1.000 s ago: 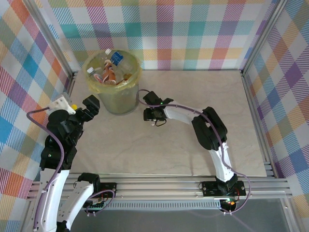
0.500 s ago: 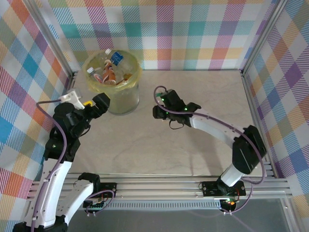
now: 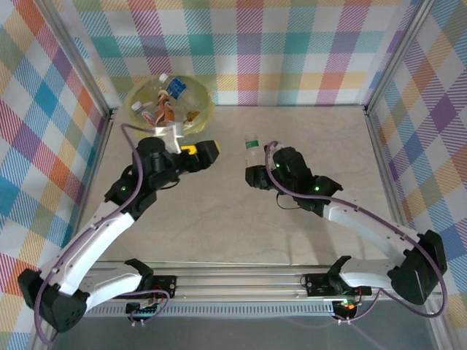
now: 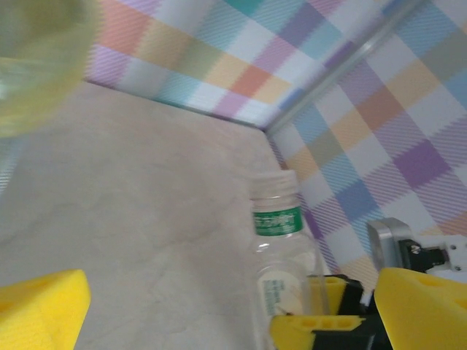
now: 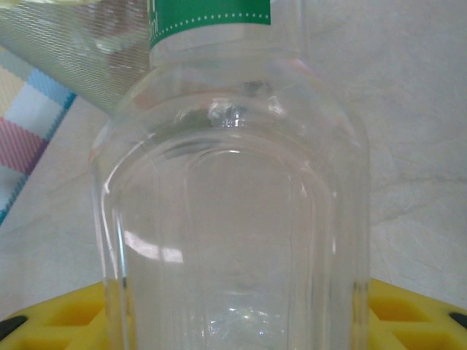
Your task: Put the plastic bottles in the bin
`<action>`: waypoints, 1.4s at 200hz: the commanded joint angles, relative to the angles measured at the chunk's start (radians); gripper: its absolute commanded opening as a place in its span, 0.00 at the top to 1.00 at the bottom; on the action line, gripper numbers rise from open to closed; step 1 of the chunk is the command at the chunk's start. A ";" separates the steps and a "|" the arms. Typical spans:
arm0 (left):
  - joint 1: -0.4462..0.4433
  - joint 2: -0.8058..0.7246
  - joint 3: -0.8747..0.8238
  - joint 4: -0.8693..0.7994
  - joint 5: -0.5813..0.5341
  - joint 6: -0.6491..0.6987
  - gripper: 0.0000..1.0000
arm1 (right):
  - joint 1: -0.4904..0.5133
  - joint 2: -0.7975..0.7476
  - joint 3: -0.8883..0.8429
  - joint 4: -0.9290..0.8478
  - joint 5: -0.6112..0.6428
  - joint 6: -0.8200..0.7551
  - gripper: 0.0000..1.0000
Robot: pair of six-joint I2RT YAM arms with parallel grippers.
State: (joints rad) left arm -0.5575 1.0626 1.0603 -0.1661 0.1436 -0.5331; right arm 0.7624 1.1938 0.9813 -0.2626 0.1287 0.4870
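Two arms reach over a pale table (image 3: 219,226) enclosed by plaid walls (image 3: 292,44).

**Top external view.** The bin (image 3: 207,98), lined with a yellow-green bag, stands in the far left corner. It holds several crushed bottles (image 3: 166,100) with orange, blue and white labels. The left gripper (image 3: 201,154) hangs just in front of the bin on its right side, pointing toward the middle of the table. A clear bottle (image 3: 252,151) with a green neck band and a white cap is held upright near the centre of the table, apart from the bin. The right gripper (image 3: 257,175) sits at the lower part of this bottle, on its near side.

**Left wrist view.** The left gripper's yellow fingers (image 4: 40,310) lie at opposite bottom corners with nothing between them, so the jaws are spread wide and carry nothing. Beyond them the clear bottle (image 4: 281,270) is held upright, and the right gripper's yellow fingers (image 4: 310,324) bracket its lower body. The bin (image 4: 36,65) appears as a blurred yellow-green mass at the upper left.

**Right wrist view.** The clear bottle (image 5: 233,204) sits between the right gripper's yellow fingers (image 5: 58,317), which meet its lower body on both sides. The jaws are therefore closed on the bottle. Its base is out of frame, so it cannot be told whether it rests on the table.
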 commanded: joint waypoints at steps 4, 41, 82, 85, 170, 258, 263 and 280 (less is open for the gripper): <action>-0.061 0.082 0.077 0.136 0.135 -0.027 0.00 | -0.003 -0.064 -0.038 0.101 -0.067 -0.055 0.51; -0.094 0.151 0.112 0.163 0.198 -0.039 0.00 | -0.003 -0.118 -0.070 0.151 -0.128 -0.073 0.51; -0.097 0.196 0.132 0.193 0.236 -0.055 0.09 | -0.003 -0.135 -0.081 0.222 -0.214 -0.072 0.51; -0.097 0.201 0.136 0.193 0.238 -0.055 0.10 | -0.002 -0.135 -0.081 0.228 -0.219 -0.072 0.51; -0.097 0.287 0.220 0.150 0.249 -0.019 0.39 | -0.002 -0.100 -0.040 0.256 -0.283 -0.059 0.50; -0.080 0.326 0.312 0.063 0.200 0.047 0.89 | -0.002 -0.051 0.037 0.193 -0.265 -0.071 0.24; -0.076 0.327 0.324 0.051 0.195 0.055 0.90 | -0.002 -0.050 0.044 0.183 -0.260 -0.073 0.17; -0.045 0.339 0.377 -0.004 0.184 0.082 0.94 | -0.002 -0.051 0.073 0.138 -0.240 -0.076 0.00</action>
State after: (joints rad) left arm -0.6312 1.3869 1.3506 -0.1085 0.3389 -0.5140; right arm 0.7540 1.1439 0.9897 -0.0845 -0.1154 0.4267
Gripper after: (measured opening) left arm 0.350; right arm 0.916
